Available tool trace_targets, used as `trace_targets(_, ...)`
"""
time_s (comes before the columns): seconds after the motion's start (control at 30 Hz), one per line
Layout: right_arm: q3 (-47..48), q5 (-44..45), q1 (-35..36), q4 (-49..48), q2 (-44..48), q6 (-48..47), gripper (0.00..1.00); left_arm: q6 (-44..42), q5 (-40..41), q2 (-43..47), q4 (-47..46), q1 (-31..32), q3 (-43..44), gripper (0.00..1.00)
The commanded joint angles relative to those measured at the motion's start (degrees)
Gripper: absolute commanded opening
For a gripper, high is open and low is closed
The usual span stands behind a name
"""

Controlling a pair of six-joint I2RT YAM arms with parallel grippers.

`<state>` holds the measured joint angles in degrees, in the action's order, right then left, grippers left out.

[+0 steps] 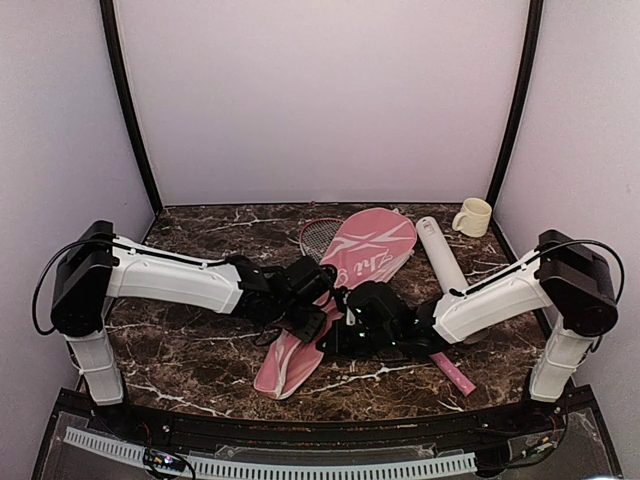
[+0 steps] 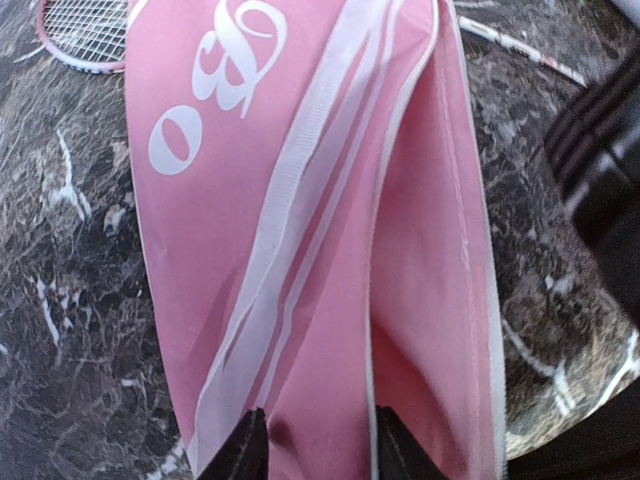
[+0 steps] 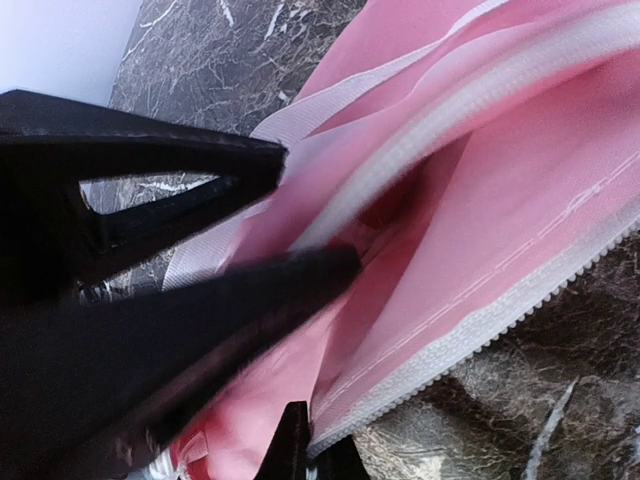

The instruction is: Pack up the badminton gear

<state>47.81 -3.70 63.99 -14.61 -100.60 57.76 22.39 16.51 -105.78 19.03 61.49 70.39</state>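
The pink lettered racquet cover (image 1: 365, 245) lies slantwise across the dark marble table (image 1: 200, 350), its opening towards me. A red-rimmed racquet head (image 1: 318, 235) pokes out from under its far left side, also visible in the left wrist view (image 2: 85, 30). My left gripper (image 1: 310, 320) hovers over the cover's near half; its jaws (image 2: 320, 450) stand apart with a raised fold of pink cloth (image 2: 330, 300) between them. My right gripper (image 1: 347, 335) is shut on the cover's white zip edge (image 3: 480, 325), fingertips together (image 3: 318, 460). The left fingers (image 3: 200, 300) fill that view beside the gaping opening.
A white tube (image 1: 440, 255) lies right of the cover, and a cream mug (image 1: 473, 217) stands at the back right corner. A pink handle (image 1: 452, 372) sticks out under my right arm near the front. A thin racquet shaft (image 2: 520, 45) runs past the cover.
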Motion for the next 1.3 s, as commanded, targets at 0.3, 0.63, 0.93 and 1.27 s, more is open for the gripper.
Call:
trace_targets(0.3, 0.4, 1.2, -2.6, -1.2, -1.5, -2.2, 0.0, 2.3, 6.9, 6.0, 3.2, -0.3, -4.3, 0.01)
trace_targets(0.63, 10.2, 0.6, -3.0, 2.5, -8.9, -8.2, 0.0, 8.3, 7.2, 14.1, 6.5, -0.3, -10.6, 0.0)
trace_targets(0.93, 8.1, 7.6, -3.1, 7.0, -2.4, -12.1, 0.38, 9.2, 6.3, 15.4, 4.4, -1.2, -11.5, 0.0)
trace_targets(1.27, -1.7, 22.5, -4.9, 12.9, 15.7, -20.5, 0.77, 9.2, 4.5, 16.4, 1.5, -2.8, -12.2, 0.0)
